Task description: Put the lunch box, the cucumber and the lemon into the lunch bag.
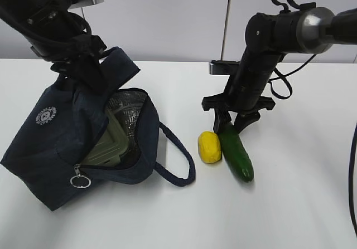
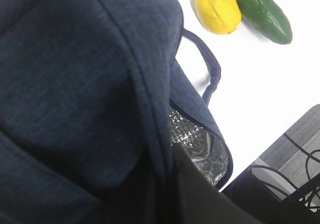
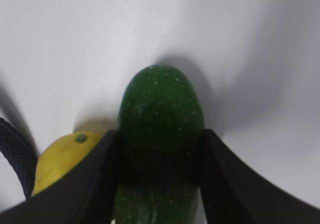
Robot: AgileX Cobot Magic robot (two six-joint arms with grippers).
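The right pincer (image 1: 233, 127) stands on the white counter (image 1: 290, 204) with its two dark fingers (image 3: 80, 184) pressed against either side of the cucumber (image 1: 236, 155); the jaws are closed on its upper end, and the rest of the cucumber stretches out from between them, lying flat on the counter. Just outside one finger, touching the cucumber's side, lies the lemon (image 1: 210, 147).

Well away from that pincer, across the counter, sits the lunch bag (image 1: 67, 149), tilted with its mouth open toward the fruit. The silver lining shows inside, and the lunch box (image 1: 109, 146) with its green lid leans within the opening. One loop handle (image 1: 178, 160) trails on the counter between bag and lemon, and the ring pull (image 1: 80, 180) hangs at the front edge.

The left pincer (image 1: 92, 73) is at the top of the bag, its jaws shut on the raised fabric flap, mostly hidden by the cloth in the wrist view.
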